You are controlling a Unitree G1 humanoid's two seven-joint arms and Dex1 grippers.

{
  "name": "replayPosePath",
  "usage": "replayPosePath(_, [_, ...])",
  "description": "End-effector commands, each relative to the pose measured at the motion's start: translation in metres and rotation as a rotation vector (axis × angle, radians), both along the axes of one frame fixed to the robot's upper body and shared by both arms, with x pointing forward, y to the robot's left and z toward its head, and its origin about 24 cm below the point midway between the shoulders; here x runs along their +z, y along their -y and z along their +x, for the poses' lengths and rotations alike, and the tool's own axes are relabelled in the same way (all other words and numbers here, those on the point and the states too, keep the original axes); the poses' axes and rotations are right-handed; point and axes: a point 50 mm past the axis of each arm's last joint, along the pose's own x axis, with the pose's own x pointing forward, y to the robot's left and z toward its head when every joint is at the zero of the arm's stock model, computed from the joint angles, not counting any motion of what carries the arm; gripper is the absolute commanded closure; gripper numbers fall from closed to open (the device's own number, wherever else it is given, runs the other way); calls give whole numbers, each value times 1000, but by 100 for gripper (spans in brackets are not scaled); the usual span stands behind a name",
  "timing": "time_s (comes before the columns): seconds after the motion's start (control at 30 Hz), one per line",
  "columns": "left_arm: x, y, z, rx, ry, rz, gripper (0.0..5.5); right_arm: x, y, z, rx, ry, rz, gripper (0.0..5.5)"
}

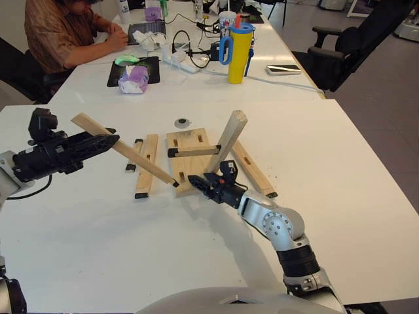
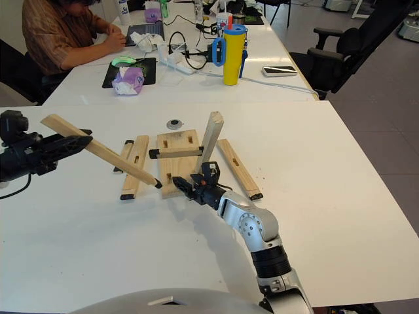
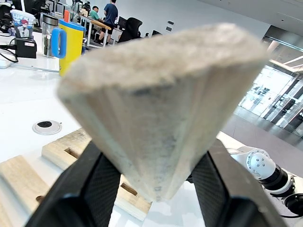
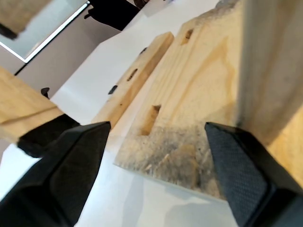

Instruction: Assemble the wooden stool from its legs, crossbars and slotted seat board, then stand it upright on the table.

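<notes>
- The left pincer [image 1: 105, 142] is pinching one leg [image 1: 127, 152] near its upper end and holding it off the table [image 1: 340, 170] on a slant. The leg's black-capped lower end is hanging just beside the near left corner of the seat board [image 1: 186, 139].
- The right pincer [image 1: 196, 182] is sitting low at the board's near edge with its fingers [image 4: 71, 156] spread wide and nothing between them but that edge. I cannot tell if they are touching the wood.
- The right pincer's tips and the capped end of the held leg are crowding the same corner, very close together.
- A second leg [image 1: 229, 140] is standing in the board at its near right side, tilting away to the right.
- A crossbar [image 1: 195, 152] is sticking out from the standing leg, in the air above the board.
- A third leg [image 1: 252, 169] is lying flat just right of the board. A fourth leg [image 1: 147, 163] and a thin bar [image 1: 136, 154] are lying side by side on its left.
- The board is lying flat mid-table, pale wood with rectangular slots showing and its near edge looking rough and scuffed.
- A round grommet [image 1: 182, 122] is sitting just beyond the board. A yellow bottle [image 1: 238, 53] and a phone [image 1: 283, 69] are sitting well back on the next table.
</notes>
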Motion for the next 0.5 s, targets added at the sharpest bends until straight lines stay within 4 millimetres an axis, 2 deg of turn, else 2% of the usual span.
replayPosePath(0.03, [-10,16,2,46,74,54,343,1,13,1,56,48,-133,180])
replayPosePath(0.17, [-18,28,6,54,121,56,343,-2,9,-10,171,78,-183,180])
replayPosePath(0.3, [-26,34,9,41,130,90,343,-11,7,-15,208,71,-227,180])
replayPosePath(0.5, [-33,32,14,24,122,164,343,-13,4,-17,226,59,-212,180])
